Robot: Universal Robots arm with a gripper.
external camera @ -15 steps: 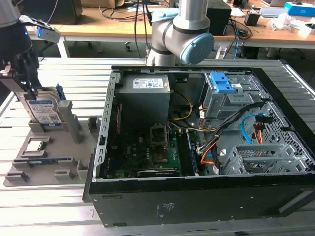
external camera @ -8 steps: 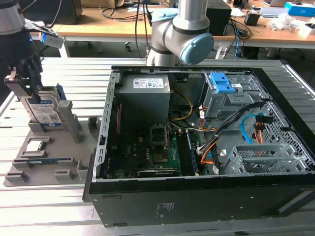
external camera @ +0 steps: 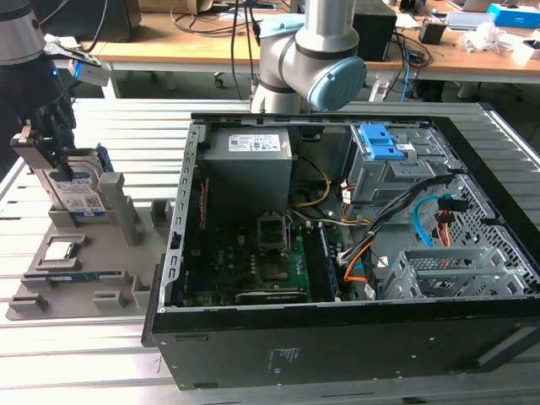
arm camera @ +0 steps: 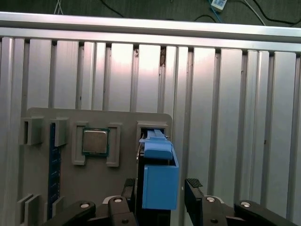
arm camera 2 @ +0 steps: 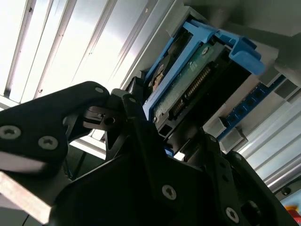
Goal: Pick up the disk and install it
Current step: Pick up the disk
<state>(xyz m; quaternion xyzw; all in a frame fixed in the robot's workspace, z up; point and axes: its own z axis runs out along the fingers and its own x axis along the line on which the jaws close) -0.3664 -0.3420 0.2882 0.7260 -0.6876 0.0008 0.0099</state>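
Disk [external camera: 78, 192] stands on edge in a slot of the grey fixture plate [external camera: 126, 283], at the exterior view's left, well apart from the open computer case [external camera: 337, 346]. We see its white-and-blue label facing the camera there, and its blue carrier [arm camera: 159, 181] end-on in the first wrist view.

We find the gripper [external camera: 52, 156] lowered over the disk's top edge. In the first wrist view its black fingers [arm camera: 193, 187] flank the carrier. One sits close against the disk's dark side. The other stands off by a thin strip of silver table top, so we read the jaws as parted narrowly around the disk, not clamped on it. In the second wrist view the disk's connector edge [arm camera 2: 188, 80] sits just beyond the finger linkage.

Close around the disk we note a grey upright post [external camera: 114, 198] of the fixture just beside it, toward the case. A square processor chip [arm camera: 95, 142] lies in its own pocket near the disk's slot, and a blue memory stick [arm camera: 52, 165] lies farther along the plate.

Inside the case, the grey drive bay [external camera: 384, 181] carries a blue latch [external camera: 378, 142]. Black, orange and blue cables [external camera: 422, 221] run across the space in front of it, above a perforated metal cage [external camera: 447, 270]. The power supply [external camera: 249, 160] sits beside the bay, and the arm's base [external camera: 308, 67] stands behind the case.
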